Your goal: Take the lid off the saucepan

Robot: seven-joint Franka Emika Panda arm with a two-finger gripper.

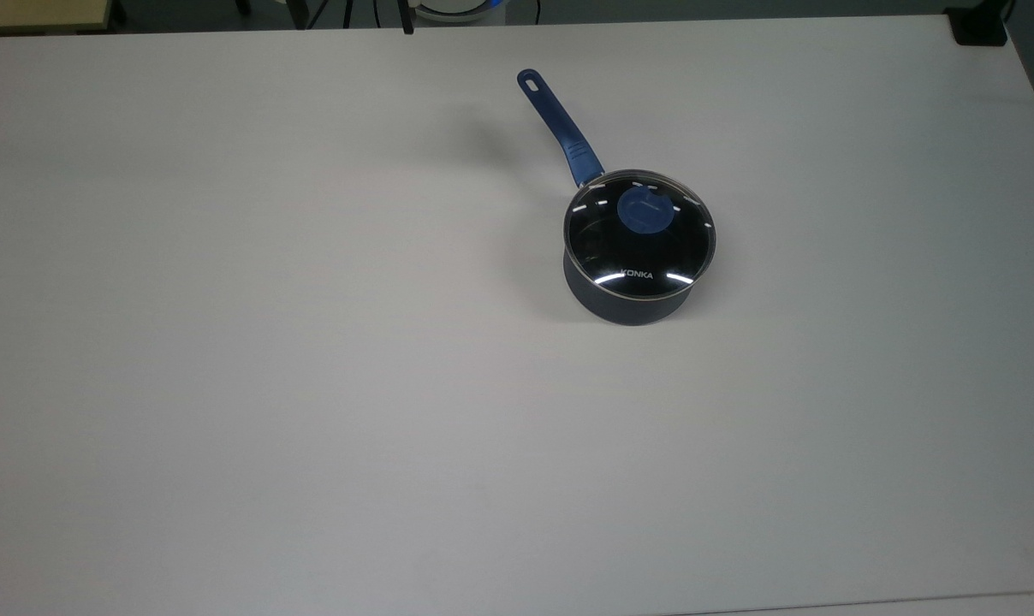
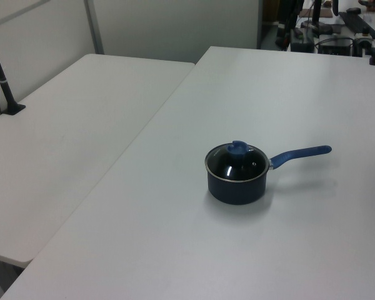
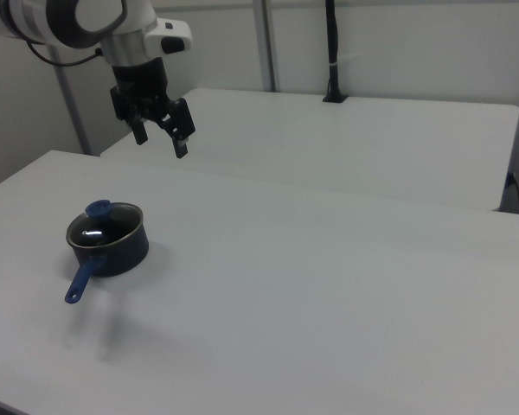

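Note:
The saucepan (image 1: 628, 299) (image 2: 235, 187) (image 3: 121, 251) stands on the white table, dark blue-grey with a long blue handle (image 1: 558, 120) (image 2: 300, 154) (image 3: 80, 281). The glass lid (image 1: 671, 248) (image 2: 250, 167) (image 3: 117, 220) rests flat on its rim, with its blue knob (image 1: 644, 210) (image 2: 239, 148) (image 3: 99, 208) in the middle. In the right view my gripper (image 3: 162, 142) hangs open in the air, well above the pan and toward the right view's right of it. Nothing is between its fingers.
The white table (image 1: 311, 385) carries the pan alone. A second table (image 2: 75, 125) (image 3: 372, 147) adjoins it. A black pole clamp (image 2: 11, 107) (image 3: 333, 95) stands on that second table. Dark equipment (image 2: 325, 37) sits beyond the far edge in the left view.

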